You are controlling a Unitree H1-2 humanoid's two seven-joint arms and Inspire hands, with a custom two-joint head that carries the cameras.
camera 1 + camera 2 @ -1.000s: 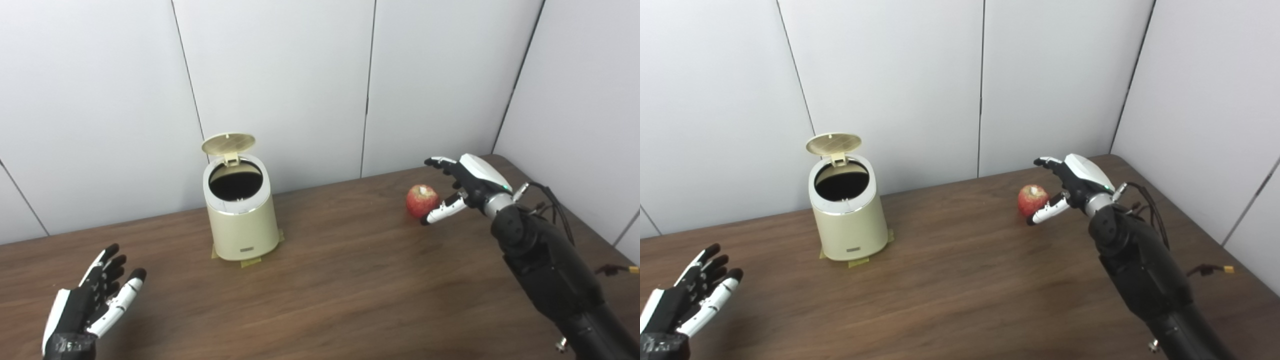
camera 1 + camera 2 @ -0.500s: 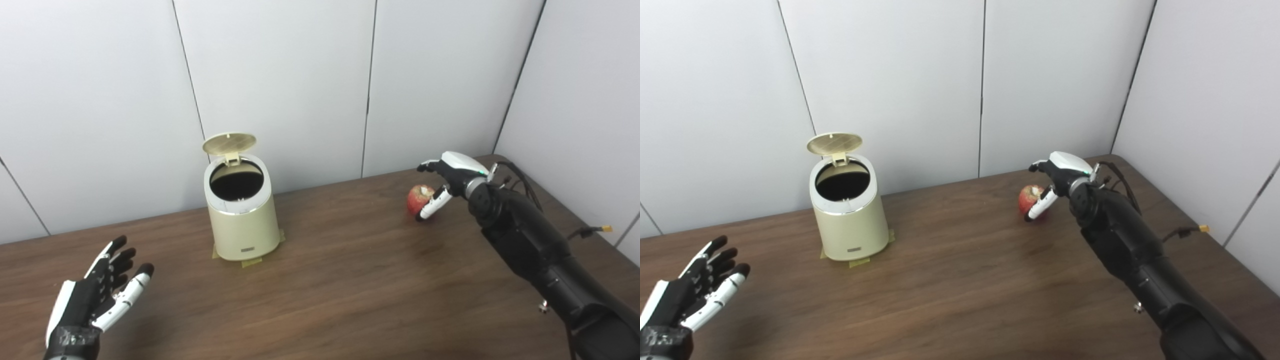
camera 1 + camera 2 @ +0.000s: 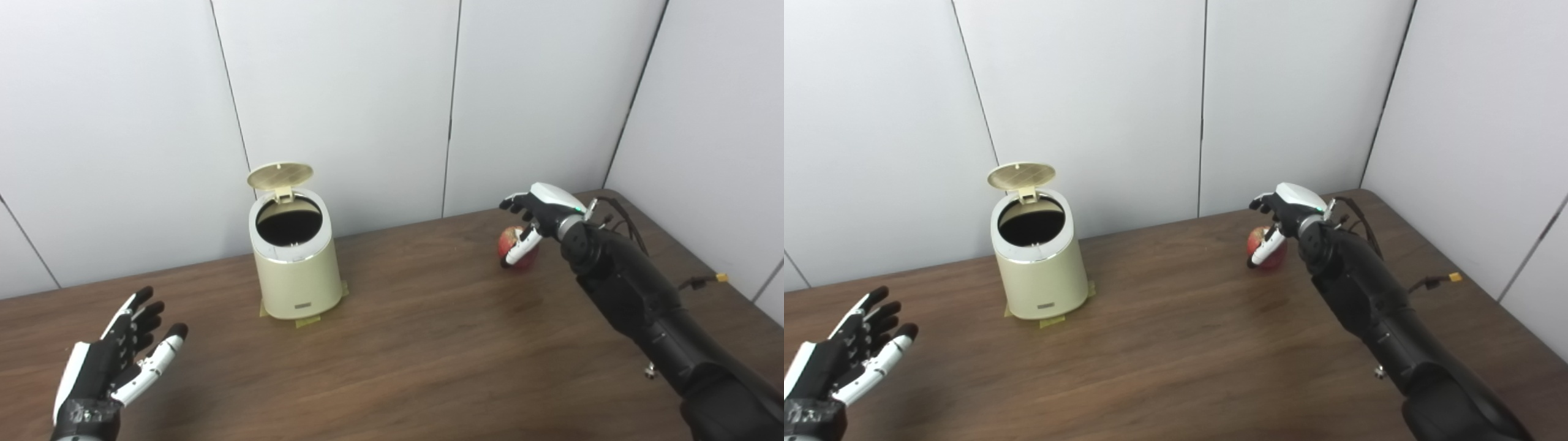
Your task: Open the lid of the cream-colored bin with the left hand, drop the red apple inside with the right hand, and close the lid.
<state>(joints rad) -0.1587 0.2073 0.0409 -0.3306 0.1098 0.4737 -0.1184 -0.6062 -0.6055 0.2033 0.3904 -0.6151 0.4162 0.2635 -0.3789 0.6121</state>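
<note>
A: What are the fingers doing?

B: The right hand [image 3: 539, 211] arches over the red apple [image 3: 517, 248], thumb down its near-left side, other fingers spread above — apart, not yet clamped, as far as this angle shows.

A: And the apple?

B: On the table [image 3: 429, 343], far right. The left hand [image 3: 116, 364] waits near left, empty and spread.

A: Which step, then?

B: The bin [image 3: 298, 260] stands well to the left, lid [image 3: 280, 174] already up — so it's the pickup. Next: close on the apple, lift, carry left over the opening.
</note>
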